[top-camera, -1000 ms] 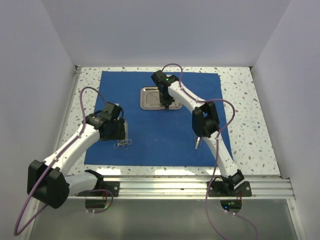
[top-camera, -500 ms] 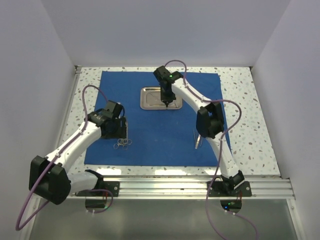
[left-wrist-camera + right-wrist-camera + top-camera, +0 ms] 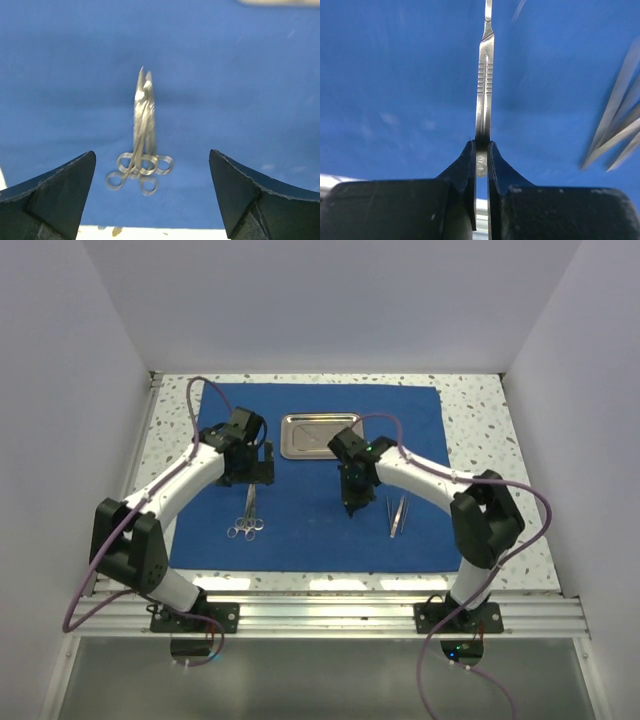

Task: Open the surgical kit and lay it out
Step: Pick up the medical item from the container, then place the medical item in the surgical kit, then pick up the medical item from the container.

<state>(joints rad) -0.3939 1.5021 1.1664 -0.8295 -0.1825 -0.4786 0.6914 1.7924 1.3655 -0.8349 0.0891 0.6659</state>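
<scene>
The royal-blue cloth [image 3: 310, 530] lies spread flat on the table. The steel tray [image 3: 305, 436] sits on its far middle. Three ring-handled instruments, scissors and forceps [image 3: 247, 520], lie together on the left; in the left wrist view [image 3: 141, 135] they lie between my fingers but well below them. My left gripper [image 3: 258, 472] [image 3: 152, 192] is open and empty above the cloth, just beyond them. My right gripper [image 3: 350, 500] [image 3: 481, 150] is shut on a thin flat steel scalpel handle [image 3: 485, 80], held over the middle of the cloth. Tweezers [image 3: 397, 515] [image 3: 617, 127] lie to its right.
The speckled table top [image 3: 490, 470] shows around the cloth. White walls close in on the left, back and right. An aluminium rail [image 3: 380, 612] with the arm bases runs along the near edge.
My right gripper has moved from over the tray toward the near middle of the cloth, carrying the scalpel handle. My left gripper has moved farther back, away from the scissors and forceps.
</scene>
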